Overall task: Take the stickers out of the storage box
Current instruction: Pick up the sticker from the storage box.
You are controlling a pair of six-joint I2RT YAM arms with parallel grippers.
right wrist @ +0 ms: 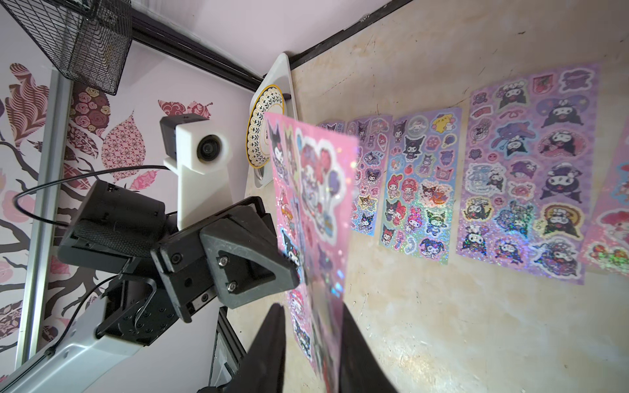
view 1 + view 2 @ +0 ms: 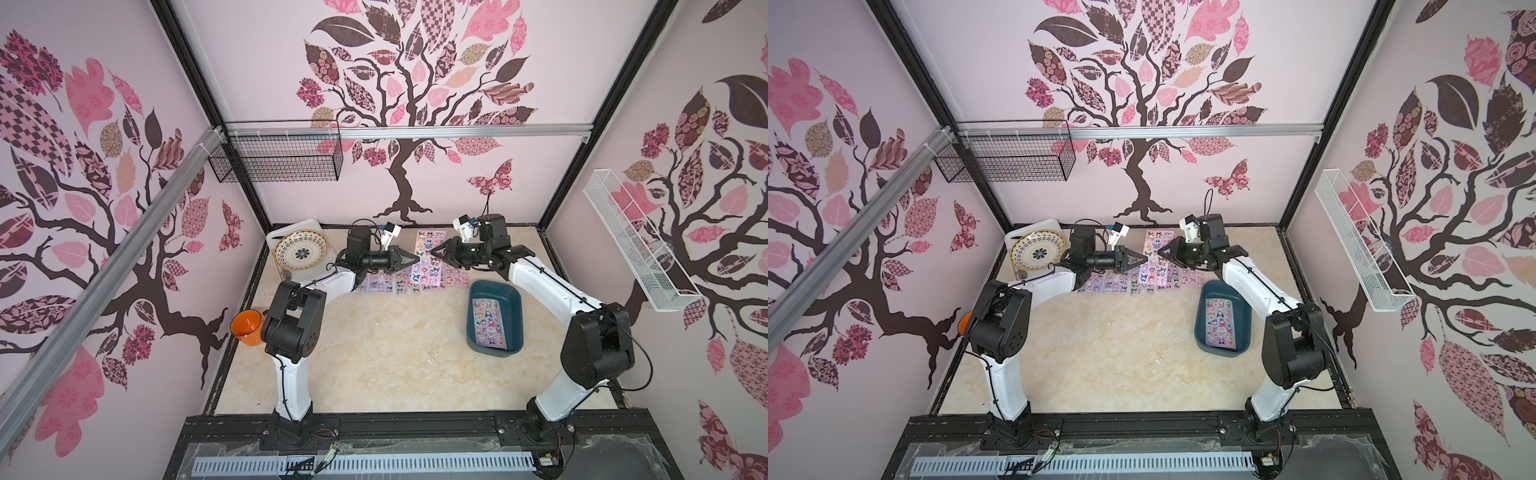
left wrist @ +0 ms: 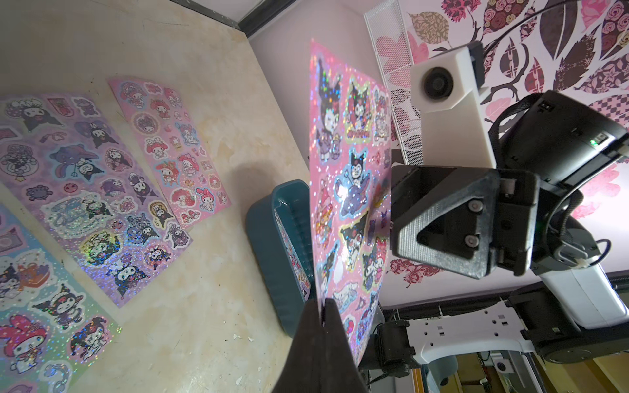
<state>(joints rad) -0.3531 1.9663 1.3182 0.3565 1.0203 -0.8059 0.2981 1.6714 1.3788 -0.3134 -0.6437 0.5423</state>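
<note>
storage box (image 2: 514, 316): dark teal tub with low walls, nearest of the task's things, on the right side of the table (image 2: 386, 357); its long axis runs front to back.
sheet in box (image 2: 488, 322): one lilac sheet of cartoon figures lies flat inside, printed side up, lengthwise with the tub.
laid-out stickers (image 2: 384, 282): glittery pink and lilac sheets flat on the table just beyond the box, side by side, with long axes toward the back wall.
held sheet (image 2: 430, 242): pink, sparkling, lifted above that row between the two arms. Its long axis runs front to back, printed face up.
left gripper (image 3: 321, 311): fingers pressed together, pinching one long edge of the held sheet.
right gripper (image 1: 310, 304): fingers spread, with the sheet's opposite edge between them.
plate (image 2: 300, 251): farthest, on a white tray (image 2: 303, 222) in the back left corner.
</note>
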